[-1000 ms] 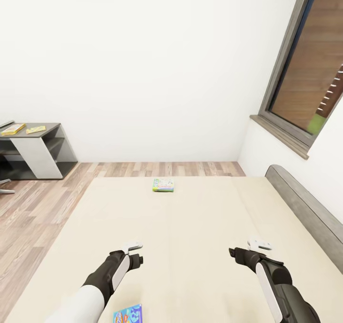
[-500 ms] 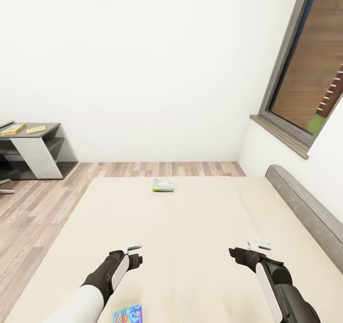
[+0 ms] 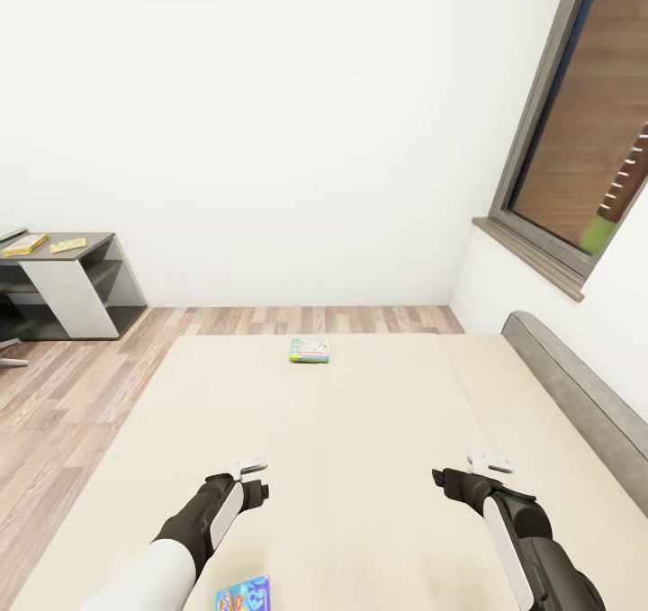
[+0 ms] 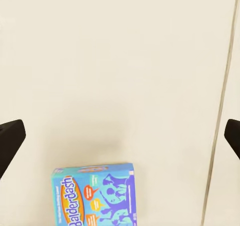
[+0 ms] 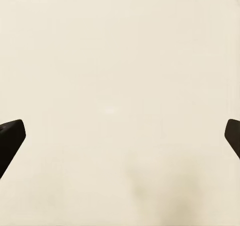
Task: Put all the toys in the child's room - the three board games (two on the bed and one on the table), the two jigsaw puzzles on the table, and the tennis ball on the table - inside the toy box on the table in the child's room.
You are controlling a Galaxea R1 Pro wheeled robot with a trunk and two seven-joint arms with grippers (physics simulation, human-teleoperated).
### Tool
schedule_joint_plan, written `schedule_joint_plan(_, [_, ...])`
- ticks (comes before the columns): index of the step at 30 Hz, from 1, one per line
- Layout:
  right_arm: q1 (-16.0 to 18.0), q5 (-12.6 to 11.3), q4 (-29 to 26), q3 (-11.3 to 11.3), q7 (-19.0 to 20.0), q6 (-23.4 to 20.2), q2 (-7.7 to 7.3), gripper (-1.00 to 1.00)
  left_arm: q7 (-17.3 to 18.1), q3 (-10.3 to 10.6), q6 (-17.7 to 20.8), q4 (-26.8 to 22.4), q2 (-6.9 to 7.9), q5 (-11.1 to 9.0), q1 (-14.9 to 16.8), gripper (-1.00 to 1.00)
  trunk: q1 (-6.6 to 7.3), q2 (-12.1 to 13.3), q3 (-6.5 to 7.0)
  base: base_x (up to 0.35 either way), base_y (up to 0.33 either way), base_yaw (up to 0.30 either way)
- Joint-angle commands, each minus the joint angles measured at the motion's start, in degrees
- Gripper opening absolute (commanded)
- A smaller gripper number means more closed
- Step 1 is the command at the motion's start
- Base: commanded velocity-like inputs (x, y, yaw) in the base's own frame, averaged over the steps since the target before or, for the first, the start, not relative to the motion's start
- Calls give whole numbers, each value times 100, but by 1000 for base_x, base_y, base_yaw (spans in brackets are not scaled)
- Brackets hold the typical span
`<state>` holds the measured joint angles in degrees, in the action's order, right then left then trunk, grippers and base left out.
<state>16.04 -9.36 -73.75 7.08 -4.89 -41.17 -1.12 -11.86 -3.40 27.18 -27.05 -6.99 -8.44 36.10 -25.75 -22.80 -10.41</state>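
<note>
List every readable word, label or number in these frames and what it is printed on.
"Balderdash": on the blue cartoon-covered board game box lying on the cream bed; its smaller bubble text is too small to read.
Pale green board game box farther up the bed: print too small to read.

Matt cream cloth is covering the bed (image 3: pixel 378 431); wood planks are lining the floor (image 3: pixel 72 386); the blue board game (image 4: pixel 95 196) is showing printed card.
</note>
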Motion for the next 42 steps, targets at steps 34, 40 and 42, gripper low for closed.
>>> schedule_joint_plan(34, [4, -51, -8, -5, -56, -20, -2, 100, -36, -25, 16, -11, -6, -61, 3, 100, -4, -12, -12, 0, 41, 0])
schedule_joint_plan(40, [4, -55, -8, -5, -56, -17, -2, 100, -36, -26, 15, -11, -4, -61, 3, 100, -4, -12, -12, 0, 54, 0])
schedule_joint_plan(42, [4, -56, -8, -5, -56, -15, -2, 100, -36, -27, 15, -11, -4, -61, 3, 100, -4, -12, -12, 0, 76, 0])
